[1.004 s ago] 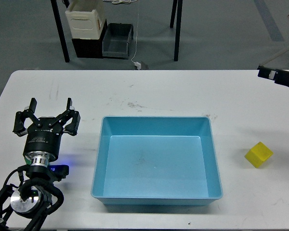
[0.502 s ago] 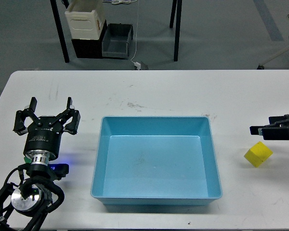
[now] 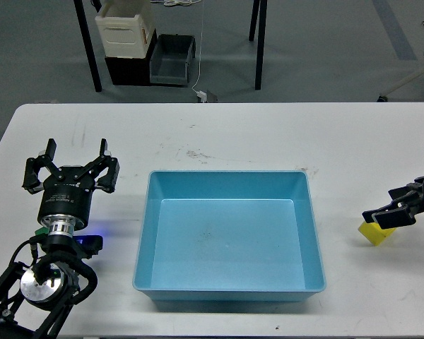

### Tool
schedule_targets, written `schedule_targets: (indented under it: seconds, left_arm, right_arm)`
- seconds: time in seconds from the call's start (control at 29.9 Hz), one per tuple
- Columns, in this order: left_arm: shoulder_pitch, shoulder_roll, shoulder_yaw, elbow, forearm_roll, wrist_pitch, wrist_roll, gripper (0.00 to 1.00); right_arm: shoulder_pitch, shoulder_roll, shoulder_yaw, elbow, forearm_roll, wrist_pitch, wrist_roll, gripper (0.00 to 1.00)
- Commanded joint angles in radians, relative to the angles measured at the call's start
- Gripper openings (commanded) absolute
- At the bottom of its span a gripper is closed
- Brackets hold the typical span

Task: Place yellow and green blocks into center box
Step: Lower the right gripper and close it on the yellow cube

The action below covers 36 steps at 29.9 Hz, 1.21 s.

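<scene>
The blue box (image 3: 226, 174) stands open and empty at the table's center. The yellow block (image 3: 372, 234) lies on the table to its right. My right gripper (image 3: 386, 215) comes in from the right edge and sits right over the block, covering its upper right part. Its fingers are dark and I cannot tell them apart. My left gripper (image 3: 71, 164) is at the left of the box, open and empty, with its fingers spread. A small green piece (image 3: 39, 231), likely the green block, peeks out beside the left arm, mostly hidden by it.
The white table (image 3: 219, 134) ends at the bottom of the view. Beyond its far edge, on the floor, stand a white bin (image 3: 124, 28), a grey bin (image 3: 172, 59) and black table legs (image 3: 89, 49).
My right gripper came down from the upper right edge toward the yellow block, now covering part of it. My left arm shifted slightly, and a green piece still shows beside it.
</scene>
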Motion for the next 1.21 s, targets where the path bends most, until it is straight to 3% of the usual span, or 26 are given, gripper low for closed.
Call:
schedule_targets:
  seconds: [0.0, 0.54, 0.64, 0.67, 0.77, 1.17]
  left_arm:
    - [-0.001, 0.000, 0.000, 0.001, -0.001, 0.000, 0.000, 1.00]
    - [-0.004, 0.002, -0.003, 0.001, 0.001, 0.000, 0.000, 1.00]
    - [-0.008, 0.002, -0.007, 0.001, 0.001, 0.000, 0.000, 1.00]
    - [-0.008, 0.002, -0.007, 0.001, 0.001, 0.000, 0.000, 1.00]
    - [-0.008, 0.002, -0.007, 0.005, 0.001, 0.000, 0.000, 1.00]
    - [-0.010, 0.002, -0.009, 0.007, 0.001, 0.000, 0.000, 1.00]
  right_arm:
    - [0.029, 0.014, -0.054, -0.019, -0.017, 0.000, 0.000, 0.98]
    - [0.031, 0.113, -0.132, -0.124, -0.017, 0.000, 0.000, 0.97]
    - [0.026, 0.113, -0.132, -0.127, -0.017, 0.000, 0.000, 0.93]
    - [0.025, 0.113, -0.132, -0.127, -0.017, 0.000, 0.000, 0.90]
    - [0.022, 0.113, -0.134, -0.136, -0.019, 0.000, 0.000, 0.61]
    - [0.025, 0.114, -0.135, -0.217, -0.016, 0.000, 0.000, 0.14]
